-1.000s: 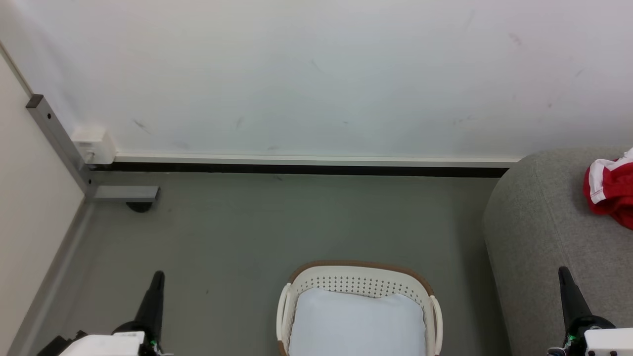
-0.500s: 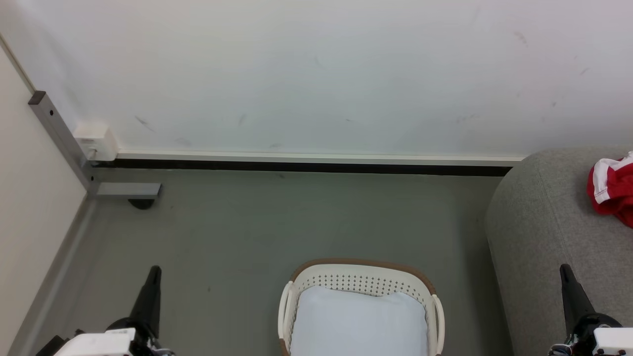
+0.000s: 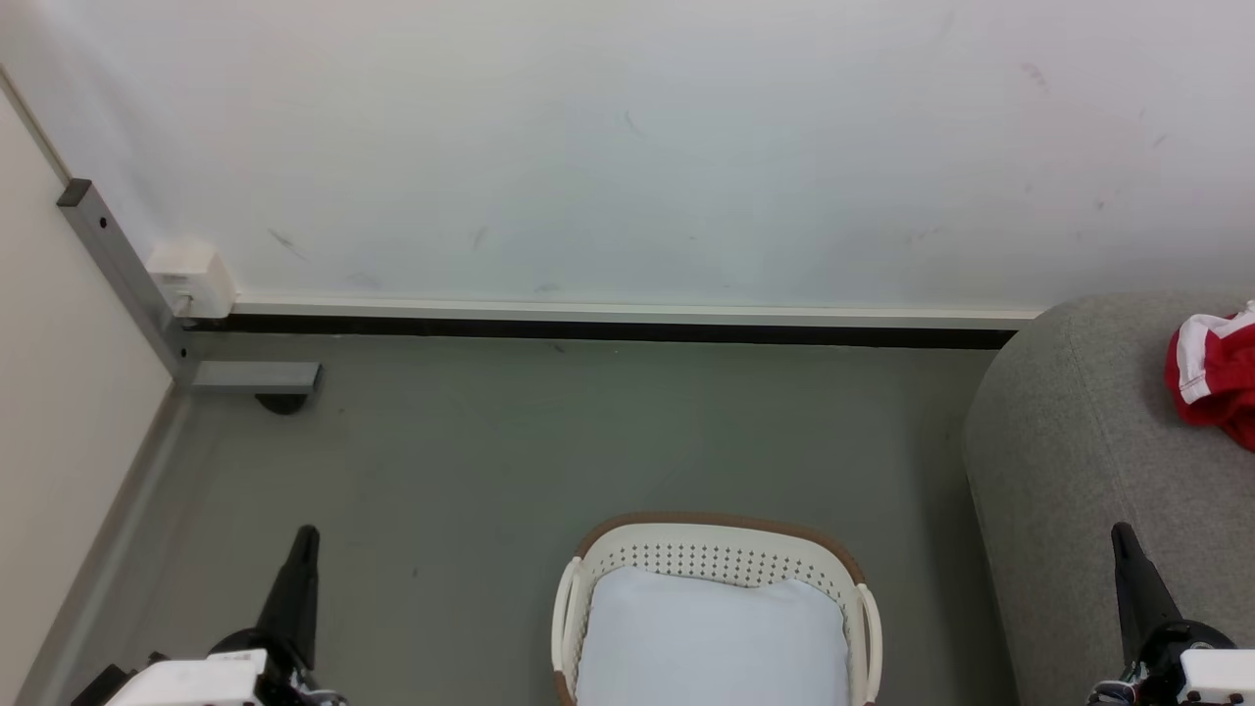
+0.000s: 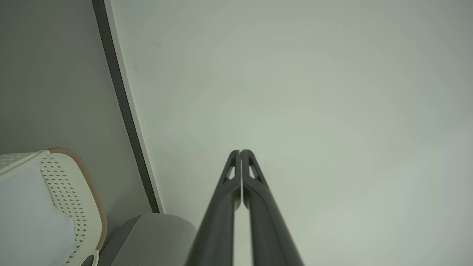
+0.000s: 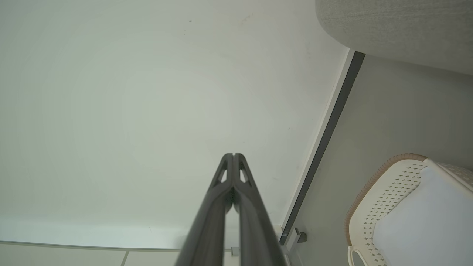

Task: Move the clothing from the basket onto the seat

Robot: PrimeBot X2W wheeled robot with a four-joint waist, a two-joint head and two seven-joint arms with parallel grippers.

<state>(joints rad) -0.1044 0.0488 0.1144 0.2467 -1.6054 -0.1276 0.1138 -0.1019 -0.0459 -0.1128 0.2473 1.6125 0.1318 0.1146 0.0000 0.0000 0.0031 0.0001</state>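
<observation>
both pinched shut, nothing held: my left gripper [image 3: 306,535] near left, right gripper [image 3: 1121,530] near right by seat [image 3: 1069,451]. red clothing [image 3: 1216,387] on seat, far right, cut by frame edge. pale sheet [image 3: 711,637] in basket [image 3: 716,525]. risk: piece hidden under sheet, so I quit early or snag sheet instead

Head view high, looking down; wrist views face wall [image 4: 295,92], share basket [image 5: 391,188].

No legible text, no readable label, brand or number (faint scuffs [image 3: 282,242] mark the wall [image 3: 745,127]) — none
</observation>
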